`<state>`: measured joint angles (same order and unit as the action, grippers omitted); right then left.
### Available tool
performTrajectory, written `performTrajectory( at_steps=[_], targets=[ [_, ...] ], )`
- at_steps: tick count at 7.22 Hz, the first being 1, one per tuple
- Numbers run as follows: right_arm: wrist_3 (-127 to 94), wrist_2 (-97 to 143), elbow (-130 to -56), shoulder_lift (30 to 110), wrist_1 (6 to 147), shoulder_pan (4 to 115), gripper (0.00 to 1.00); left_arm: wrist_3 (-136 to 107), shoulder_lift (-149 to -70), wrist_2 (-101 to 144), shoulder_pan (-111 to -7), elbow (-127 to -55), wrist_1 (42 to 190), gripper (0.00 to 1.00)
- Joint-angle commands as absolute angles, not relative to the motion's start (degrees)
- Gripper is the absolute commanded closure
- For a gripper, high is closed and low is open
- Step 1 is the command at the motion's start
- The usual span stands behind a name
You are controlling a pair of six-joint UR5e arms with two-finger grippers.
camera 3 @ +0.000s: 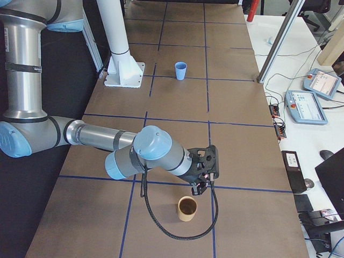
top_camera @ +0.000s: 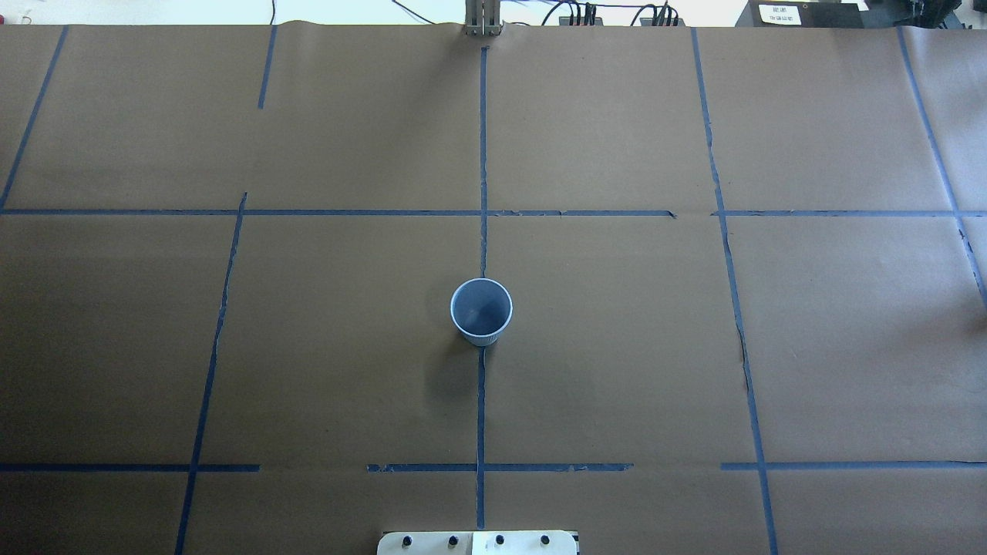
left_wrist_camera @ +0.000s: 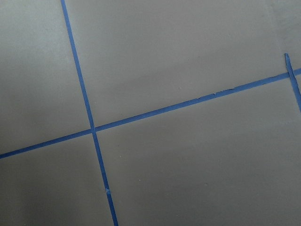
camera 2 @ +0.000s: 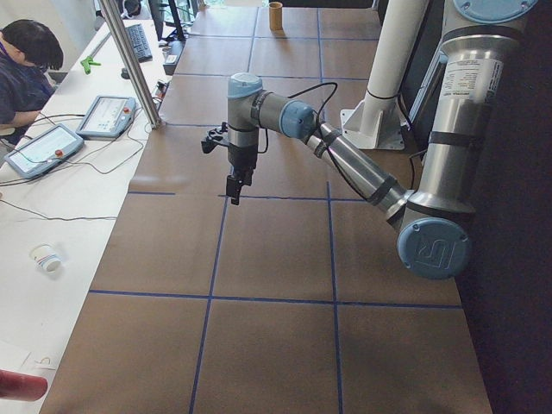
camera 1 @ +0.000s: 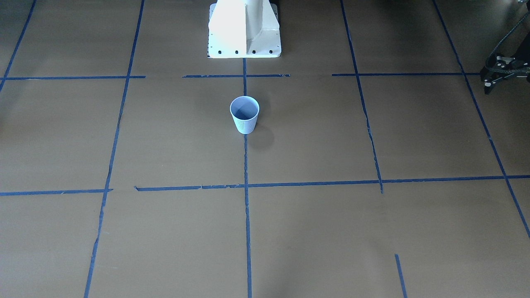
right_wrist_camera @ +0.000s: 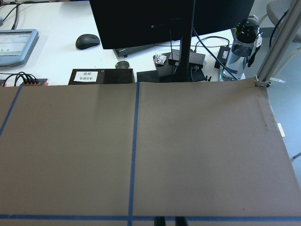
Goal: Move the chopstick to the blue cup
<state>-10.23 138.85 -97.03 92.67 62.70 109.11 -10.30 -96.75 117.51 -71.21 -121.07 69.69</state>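
I see the chopstick nowhere. My right claw [camera 3: 200,188] hovers by the brown cup [camera 3: 187,208], clenched or released I cannot tell. I would search there first, then approach the blue cup [top_camera: 481,311] vertically.

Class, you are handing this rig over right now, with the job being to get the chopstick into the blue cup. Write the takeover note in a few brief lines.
Left claw: hangs over bare table near the robot's left end, nothing seen in it; open or shut unclear.
Right claw: close above a tan cup near the robot's right end; state unclear.
Blue cup: upright at table centre on the middle tape line, empty.
Chopstick: visible in no view; whether the right claw has it is unclear.
Done: nothing in the blue cup yet.
Left: locate the chopstick, starting at the right claw, carry it over, drop it in.
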Motion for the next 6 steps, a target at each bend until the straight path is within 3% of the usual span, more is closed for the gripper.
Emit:
performTrajectory(
  at_steps=[1, 3, 5, 6],
  targets=[
    [-21.72, 138.52, -101.94, 86.00, 67.92, 98.94, 1.00, -9.93, -96.59, 117.51, -71.37, -120.94, 69.79, 0.00],
    [-31.85, 133.11, -102.13, 77.39, 68.38, 86.55, 1.00, -9.67, -96.59, 117.51, -71.89, -120.59, 69.87, 0.00],
    [-35.51, 128.59, -102.83, 64.14, 83.58, 79.57, 1.00, -9.67, -96.77, 117.51, -72.51, -119.89, 70.05, 0.00],
    [-36.12, 126.15, -106.75, 60.07, 92.89, 75.36, 1.00, -9.67, -96.68, 117.51, -72.68, -118.75, 71.70, 0.00]
  ],
)
